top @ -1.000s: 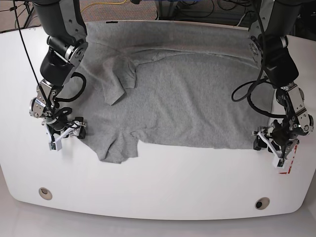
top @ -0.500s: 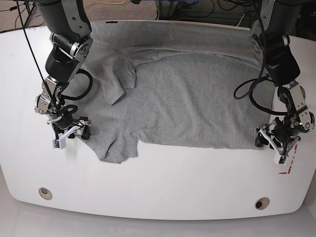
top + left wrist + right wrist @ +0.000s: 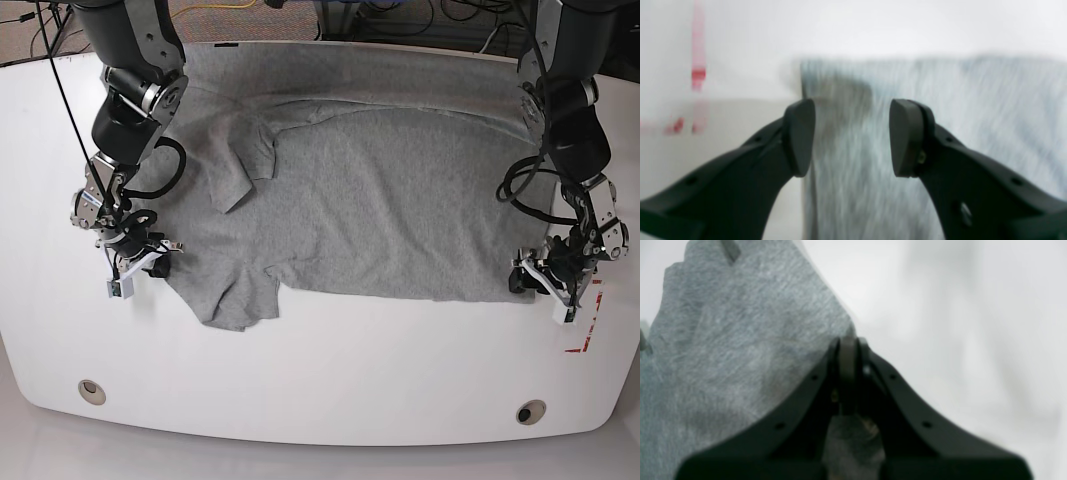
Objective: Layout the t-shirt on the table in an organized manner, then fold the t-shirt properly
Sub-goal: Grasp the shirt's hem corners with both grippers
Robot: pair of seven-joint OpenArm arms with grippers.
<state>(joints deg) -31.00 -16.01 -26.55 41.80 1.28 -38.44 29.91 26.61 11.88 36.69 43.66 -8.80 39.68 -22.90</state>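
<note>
Plainly, the light heather-grey cotton t-shirt [image 3: 370, 200] lies spread across the large white smooth tabletop [image 3: 320, 370], mostly flat, with one short sleeve [image 3: 240, 170] folded back over the chest and the other sleeve [image 3: 235, 300] jutting toward the near edge — so laying out is not finished and no fold is made. The right gripper [image 3: 848, 373] has its black jaws pressed together on a corner of the grey fabric, a scrap of cloth showing between them in the right wrist view; in the base view it sits at the shirt's near corner by that jutting sleeve. The left gripper [image 3: 851, 136] stands with its jaws apart, straddling the opposite near corner of the hem, one pad over bare table and one over cloth, holding nothing yet. To do this step well, I judge the left jaws should drop until the lower pad slides under the hem edge, then close on one full layer pair rather than a pinch of the top layer alone. Both corners should then be lifted level and drawn apart gently — uneven tension would skew the hem. The folded-back sleeve will likely need separate flattening. The red-outlined corner mark [image 3: 585, 335] lies just beside the left gripper, on bare table.
</note>
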